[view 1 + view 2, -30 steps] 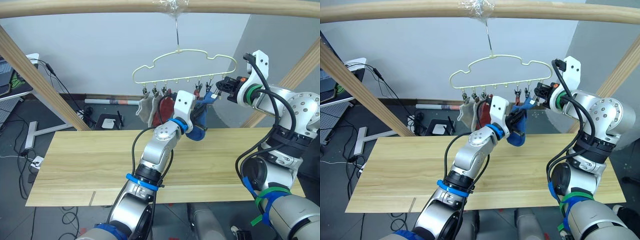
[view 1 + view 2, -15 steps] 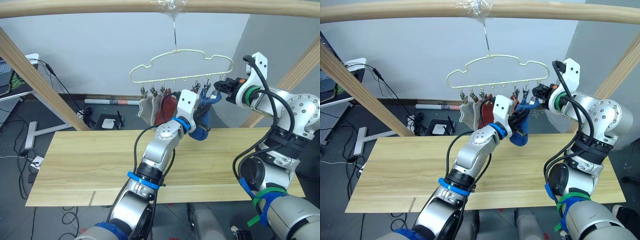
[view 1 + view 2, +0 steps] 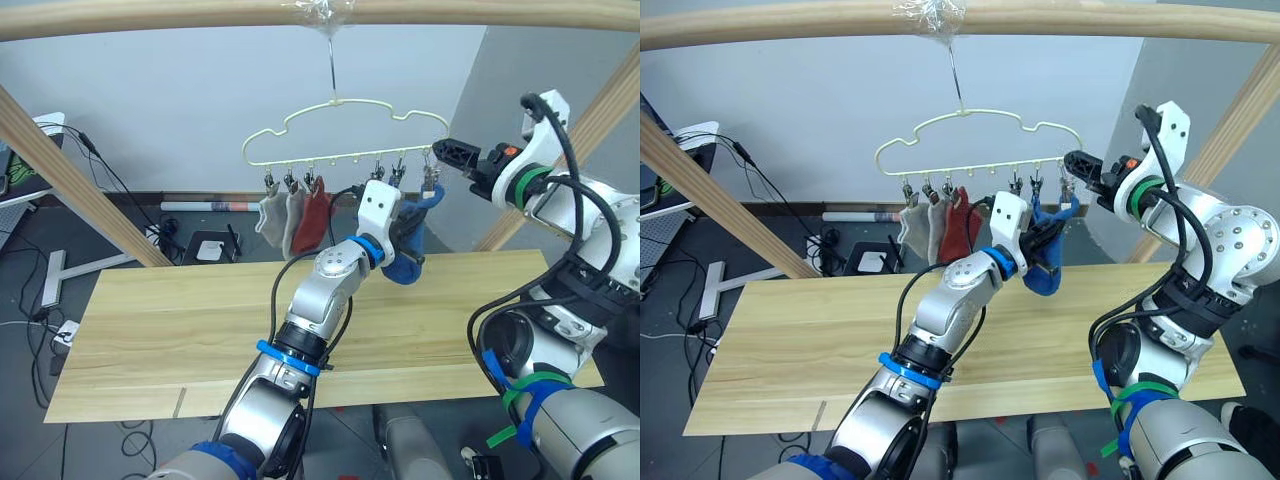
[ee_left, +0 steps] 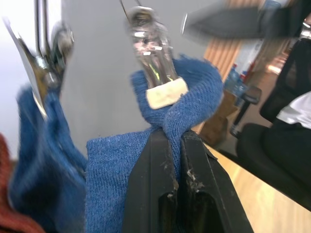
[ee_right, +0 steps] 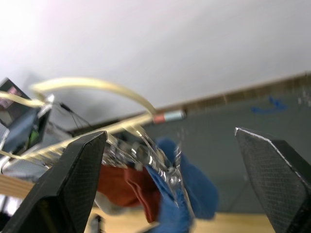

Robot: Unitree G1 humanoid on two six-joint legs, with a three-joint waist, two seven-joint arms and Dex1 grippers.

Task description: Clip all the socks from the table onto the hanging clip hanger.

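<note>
Right claw (image 3: pixel 447 150) has spread wide, off the clip; left claw (image 4: pixel 176 145) still pinches blue sock (image 4: pixel 116 165).

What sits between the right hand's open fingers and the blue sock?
Only the end clip of the clip hanger, gripping the blue sock; right hand is apart, in its wrist view.

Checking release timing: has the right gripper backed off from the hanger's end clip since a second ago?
Yes. The right gripper, open, now sits just beyond the clip hanger bar's right end, higher than before.
</note>
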